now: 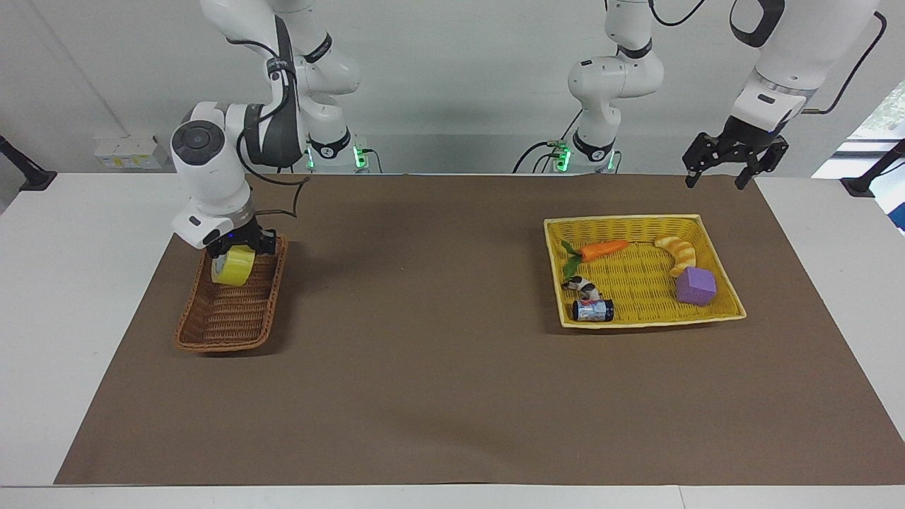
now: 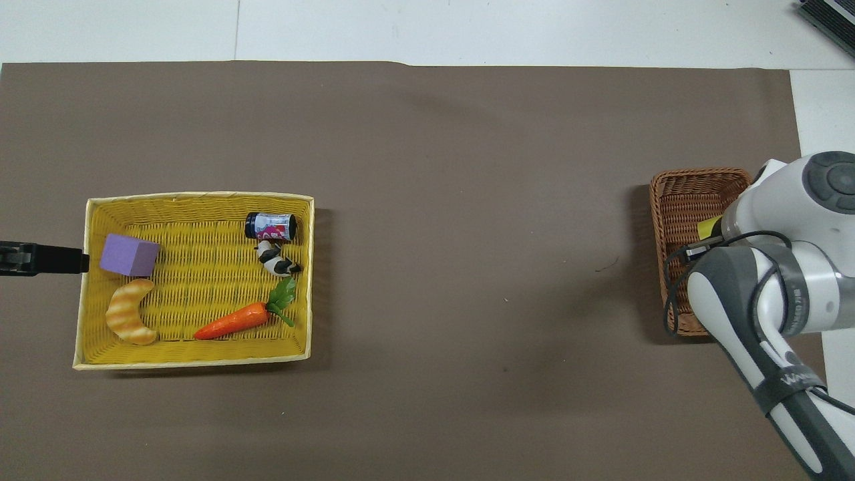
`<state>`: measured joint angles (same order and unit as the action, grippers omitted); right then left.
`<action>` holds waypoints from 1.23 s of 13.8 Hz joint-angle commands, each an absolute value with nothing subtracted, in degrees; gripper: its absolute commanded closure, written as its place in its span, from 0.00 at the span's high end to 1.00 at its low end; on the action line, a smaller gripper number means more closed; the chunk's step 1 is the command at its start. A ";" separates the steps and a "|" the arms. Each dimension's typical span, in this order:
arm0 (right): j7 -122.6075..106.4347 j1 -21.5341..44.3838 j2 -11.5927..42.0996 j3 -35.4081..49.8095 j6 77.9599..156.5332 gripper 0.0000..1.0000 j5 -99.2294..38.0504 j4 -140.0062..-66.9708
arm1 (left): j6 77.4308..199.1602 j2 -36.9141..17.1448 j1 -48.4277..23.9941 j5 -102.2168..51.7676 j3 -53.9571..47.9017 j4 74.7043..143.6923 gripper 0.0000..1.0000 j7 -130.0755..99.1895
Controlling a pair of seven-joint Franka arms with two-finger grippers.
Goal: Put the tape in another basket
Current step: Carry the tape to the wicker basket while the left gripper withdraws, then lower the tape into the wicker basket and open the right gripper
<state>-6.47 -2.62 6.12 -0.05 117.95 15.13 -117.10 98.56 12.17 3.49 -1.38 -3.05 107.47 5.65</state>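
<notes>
The yellow tape (image 1: 232,267) hangs in my right gripper (image 1: 238,249), which is shut on it. The roll is at the brown wicker basket (image 1: 228,316), at the basket's end nearer to the robots. I cannot tell whether it touches the basket floor. In the overhead view the right arm covers most of the basket (image 2: 688,190). Only a sliver of the tape (image 2: 709,228) shows there. My left gripper (image 1: 714,181) is open and empty, raised over the mat's edge beside the yellow tray. Its tip (image 2: 41,259) shows at the overhead view's edge.
The yellow woven tray (image 1: 636,221) at the left arm's end holds a carrot (image 1: 603,249), a croissant (image 1: 679,254), a purple cube (image 1: 695,285), a small can (image 1: 592,309) and a black-and-white figure (image 1: 581,284). A brown mat (image 1: 424,339) covers the table.
</notes>
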 commanded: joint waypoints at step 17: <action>-4.84 -3.44 8.44 0.35 123.22 1.00 8.81 -118.05 | 92.20 0.26 5.54 1.14 -3.34 92.29 1.00 6.42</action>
<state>-6.19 -4.07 8.82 0.09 122.79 12.97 -119.78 92.04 -0.71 4.79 0.87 -2.86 91.88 6.09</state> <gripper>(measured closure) 0.057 0.000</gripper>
